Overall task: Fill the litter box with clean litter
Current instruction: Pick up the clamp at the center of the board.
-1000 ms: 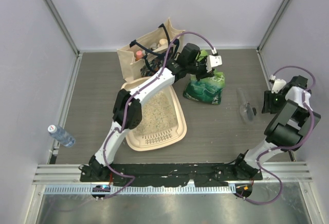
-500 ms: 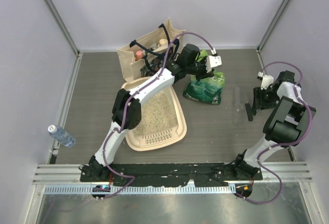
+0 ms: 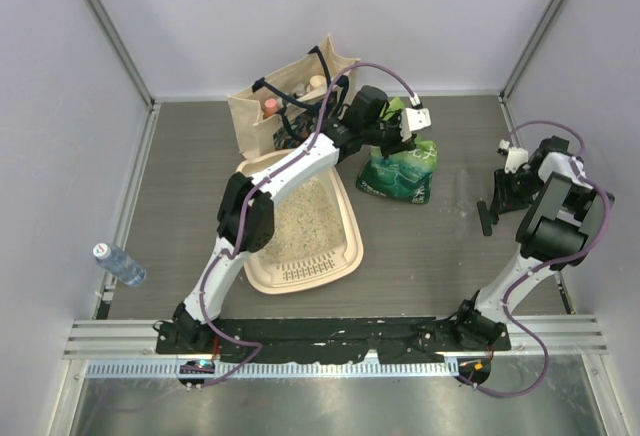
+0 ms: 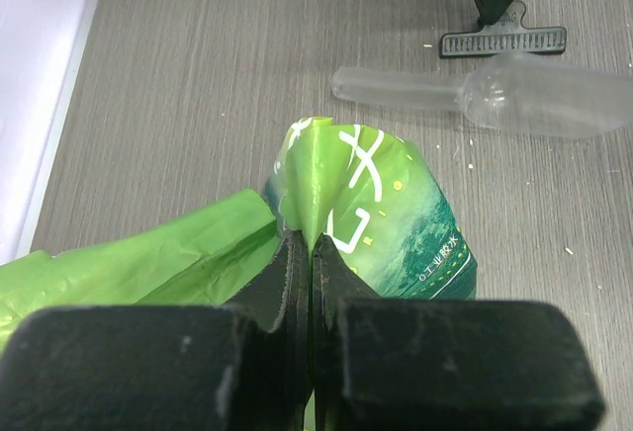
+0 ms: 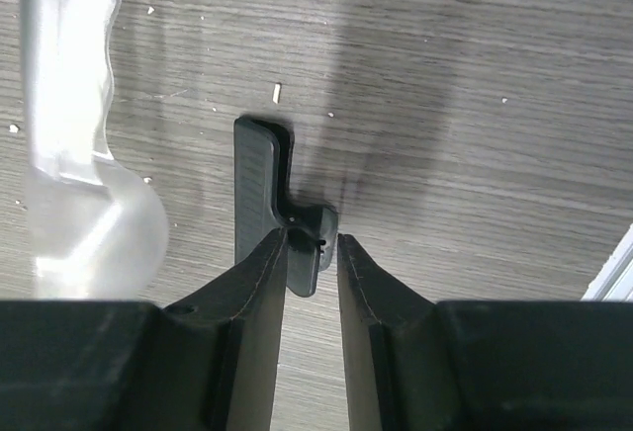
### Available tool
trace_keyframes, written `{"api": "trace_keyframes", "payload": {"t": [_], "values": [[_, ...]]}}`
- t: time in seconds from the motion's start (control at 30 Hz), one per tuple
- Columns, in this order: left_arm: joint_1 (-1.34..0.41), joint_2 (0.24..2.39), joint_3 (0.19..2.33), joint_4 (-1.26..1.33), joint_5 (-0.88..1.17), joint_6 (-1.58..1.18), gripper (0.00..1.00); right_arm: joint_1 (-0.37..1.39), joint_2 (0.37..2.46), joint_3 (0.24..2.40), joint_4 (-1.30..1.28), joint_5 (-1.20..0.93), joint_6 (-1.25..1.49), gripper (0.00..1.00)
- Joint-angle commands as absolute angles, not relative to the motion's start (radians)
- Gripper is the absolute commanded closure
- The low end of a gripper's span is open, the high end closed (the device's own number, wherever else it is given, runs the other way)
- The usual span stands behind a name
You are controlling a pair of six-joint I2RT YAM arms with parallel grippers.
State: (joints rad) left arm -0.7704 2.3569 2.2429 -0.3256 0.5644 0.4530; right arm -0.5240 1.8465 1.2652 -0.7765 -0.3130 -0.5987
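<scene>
Left end effector (image 4: pixel 312 253): clenched on the top fold of the green bag (image 4: pixel 396 214). The pads are pressed together with the plastic pinched between them. The bag stands on the bench (image 3: pixel 180 186) just beyond the far right corner of the litter box (image 3: pixel 352 224). Its printed face is turned toward the right arm.

Litter box: lies on the bench left of centre, long axis running roughly near to far, with the ribbed slotted strip at the near end. The left arm reaches across above it. Clean litter (image 3: pixel 305 218) covers the tray floor in a pale speckled layer. A few stray granules (image 5: pixel 276 92) lie on the bench by the right arm.

Right end effector (image 5: pixel 312 237): low over the bench at the right side, well apart from the tray. Its fingers straddle the raised tab of a black clip (image 5: pixel 259 184). The left finger looks to be against the tab and the right one a hair off it, so I cannot tell whether the clip is actually gripped.

A clear plastic scoop (image 4: pixel 495 95) lies flat just beside the clip, between it and the green bag.

A canvas tote (image 3: pixel 250 116) stands at the far end of the tray. A water bottle (image 3: pixel 120 264) lies at the left edge of the bench.
</scene>
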Motion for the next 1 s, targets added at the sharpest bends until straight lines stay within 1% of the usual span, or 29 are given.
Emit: {"api": "trace_keyframes", "payload": {"t": [0.0, 0.17, 0.33, 0.37, 0.4, 0.5, 0.57, 0.6, 0.63, 0.77, 0.93, 0.97], "values": [[-0.761, 2.309, 2.224, -0.364, 0.522, 0.440, 1.00, -0.535, 1.844, 1.301, -0.811, -0.342, -0.589, 0.68], [-0.761, 2.309, 2.229, -0.370, 0.520, 0.448, 1.00, -0.563, 1.836, 1.298, -0.845, -0.379, -0.565, 0.67], [-0.761, 2.312, 2.230, -0.370, 0.517, 0.451, 1.00, -0.568, 1.842, 1.290, -0.865, -0.387, -0.555, 0.69], [-0.761, 2.312, 2.230, -0.370, 0.512, 0.451, 1.00, -0.568, 1.839, 1.289, -0.867, -0.391, -0.557, 0.71], [-0.759, 2.310, 2.232, -0.370, 0.511, 0.453, 1.00, -0.568, 1.839, 1.289, -0.870, -0.399, -0.560, 0.79], [-0.761, 2.310, 2.232, -0.370, 0.512, 0.451, 1.00, -0.580, 1.842, 1.305, -0.900, -0.423, -0.563, 0.90], [-0.761, 2.312, 2.229, -0.370, 0.514, 0.449, 1.00, -0.591, 1.833, 1.315, -0.914, -0.462, -0.564, 0.92], [-0.759, 2.310, 2.229, -0.371, 0.517, 0.449, 1.00, -0.597, 1.827, 1.325, -0.928, -0.468, -0.568, 0.97], [-0.761, 2.310, 2.226, -0.371, 0.520, 0.446, 1.00, -0.598, 1.819, 1.331, -0.939, -0.477, -0.580, 0.98], [-0.761, 2.307, 2.215, -0.353, 0.528, 0.428, 1.00, -0.609, 1.766, 1.397, -1.011, -0.491, -0.597, 0.99], [-0.759, 2.303, 2.191, -0.295, 0.532, 0.408, 1.00, -0.611, 1.645, 1.476, -1.060, -0.508, -0.620, 0.99], [-0.761, 2.299, 2.186, -0.278, 0.529, 0.407, 0.98, -0.611, 1.631, 1.500, -1.063, -0.521, -0.623, 0.99]]}}
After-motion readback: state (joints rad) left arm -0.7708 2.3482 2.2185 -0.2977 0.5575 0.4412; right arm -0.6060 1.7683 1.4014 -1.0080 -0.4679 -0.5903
